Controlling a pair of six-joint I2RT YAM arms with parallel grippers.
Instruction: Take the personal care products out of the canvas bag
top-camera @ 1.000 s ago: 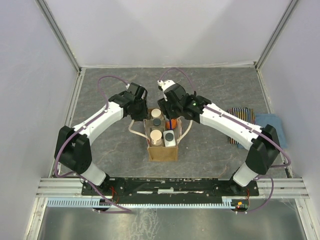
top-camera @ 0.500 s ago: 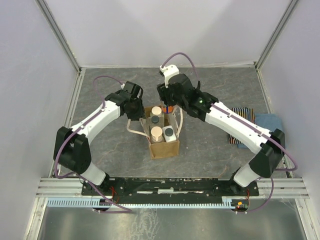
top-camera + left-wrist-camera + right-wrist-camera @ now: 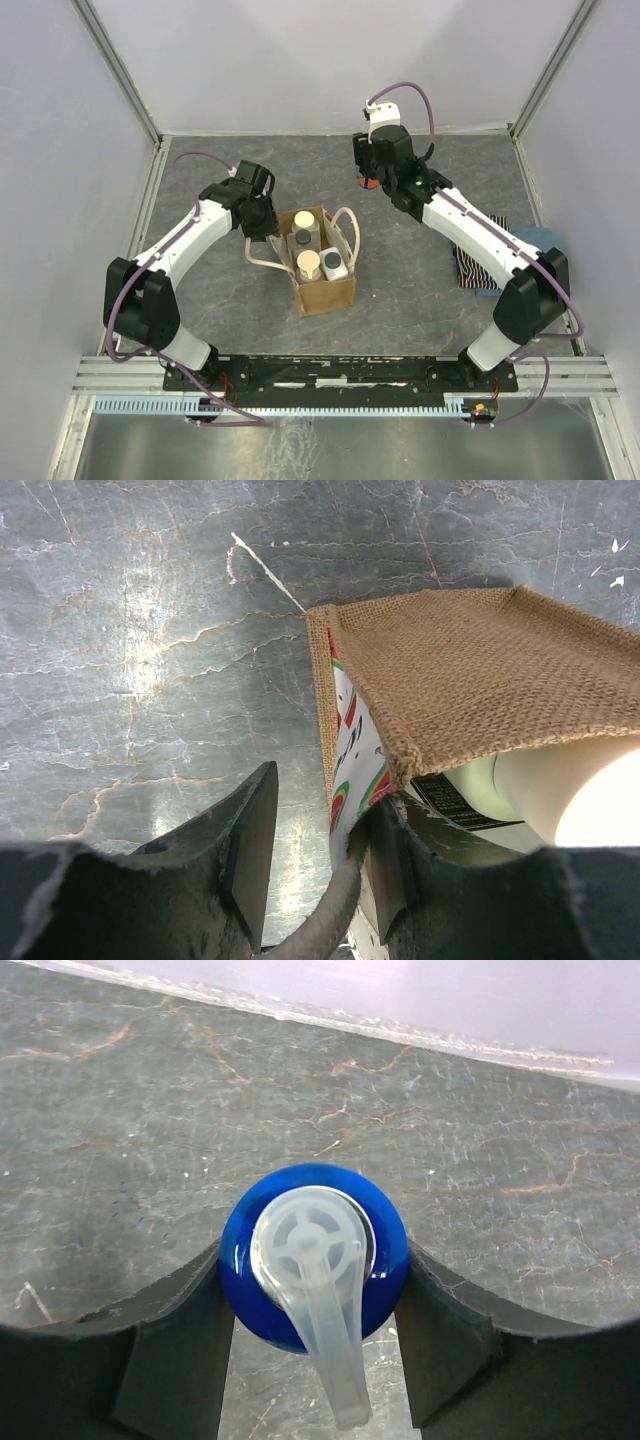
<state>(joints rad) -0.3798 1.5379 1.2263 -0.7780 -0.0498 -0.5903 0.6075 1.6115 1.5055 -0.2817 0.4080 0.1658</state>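
Note:
The canvas bag (image 3: 326, 296) stands mid-table with its cream rope handles loose at its sides. Inside it are two tan-lidded containers (image 3: 310, 263) (image 3: 304, 220) and two whitish bottles with dark caps (image 3: 333, 263) (image 3: 301, 239). My right gripper (image 3: 368, 178) is shut on a blue pump bottle (image 3: 368, 183) over the far table, well away from the bag; the bottle's clear pump head (image 3: 312, 1250) sits between the jaws (image 3: 315, 1305). My left gripper (image 3: 262, 222) is at the bag's left rim, its jaws (image 3: 325, 815) apart around the rope handle (image 3: 330, 910) and bag wall (image 3: 480, 670).
A striped folded cloth (image 3: 478, 262) lies on a blue folded cloth (image 3: 548, 242) at the right edge. White enclosure walls stand on three sides, and the arm bases and a rail run along the near edge.
My right gripper has lifted the blue pump bottle out of the bag and carried it back and to the right. My left gripper has shifted left, and the bag has turned slightly.

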